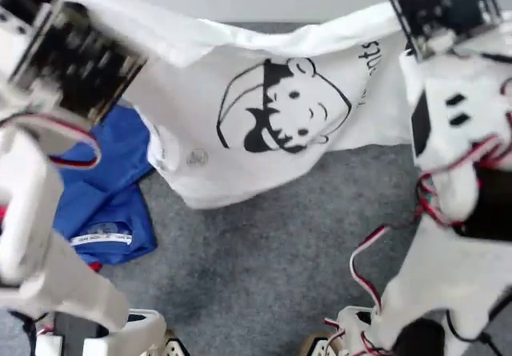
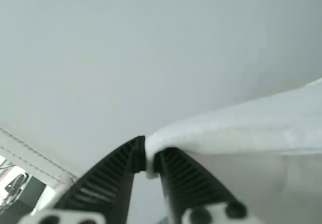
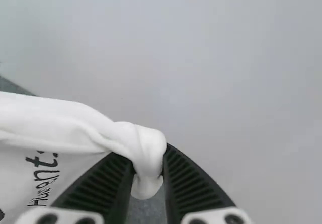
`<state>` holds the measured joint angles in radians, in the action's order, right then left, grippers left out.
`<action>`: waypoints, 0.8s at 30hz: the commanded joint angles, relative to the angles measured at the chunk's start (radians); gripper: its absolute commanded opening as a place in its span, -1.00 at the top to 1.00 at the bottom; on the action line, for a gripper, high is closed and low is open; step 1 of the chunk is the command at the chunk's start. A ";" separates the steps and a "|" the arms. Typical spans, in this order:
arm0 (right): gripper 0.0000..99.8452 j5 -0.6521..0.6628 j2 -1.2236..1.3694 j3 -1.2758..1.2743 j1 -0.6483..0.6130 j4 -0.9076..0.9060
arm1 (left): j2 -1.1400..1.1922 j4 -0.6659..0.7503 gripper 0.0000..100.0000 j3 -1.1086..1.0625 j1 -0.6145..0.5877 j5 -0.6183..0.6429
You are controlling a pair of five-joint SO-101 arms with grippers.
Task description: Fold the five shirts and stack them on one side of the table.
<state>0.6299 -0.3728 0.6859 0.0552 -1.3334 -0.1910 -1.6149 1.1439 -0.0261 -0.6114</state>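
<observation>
- Grey carpet-ish tabletop (image 1: 264, 276) underneath, plain pale wall behind in both wrist views.
- Got the white shirt (image 1: 272, 116) w/ the cartoon face strung up in the air betw the two arms, stretched sideways, lower edge dangling above the table.
- Left gripper (image 2: 148, 159): clamped nearly closed on a thin pinch of shirt edge, w/ a bit of cloth poking past the tips.
- Right gripper (image 3: 147, 176): squeezed round a fat bunched wad of the other end, also clamped nearly closed.
- Blue shirt (image 1: 112, 188) crumpled on the table, down by the white one's hanging end. Touching or not, can't tell.
- Handling, imo: super light, soft, zero stiffness, sags in the middle. Prob slips out of that thin pinch if tugged hard.
- Best grabbed at corners, shoulder seams or hem, i.e. doubled-up spots w/ more to bite on. Ends kept level, then laid flat before any folding.
</observation>
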 commanded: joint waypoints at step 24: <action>0.98 0.009 -0.278 -0.288 -0.004 -0.288 | -0.081 -0.141 0.97 0.007 -0.002 -0.017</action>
<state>0.6314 -0.6429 0.5263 0.0537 -1.6694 -0.2723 -1.7346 1.2912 -0.0261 -0.6191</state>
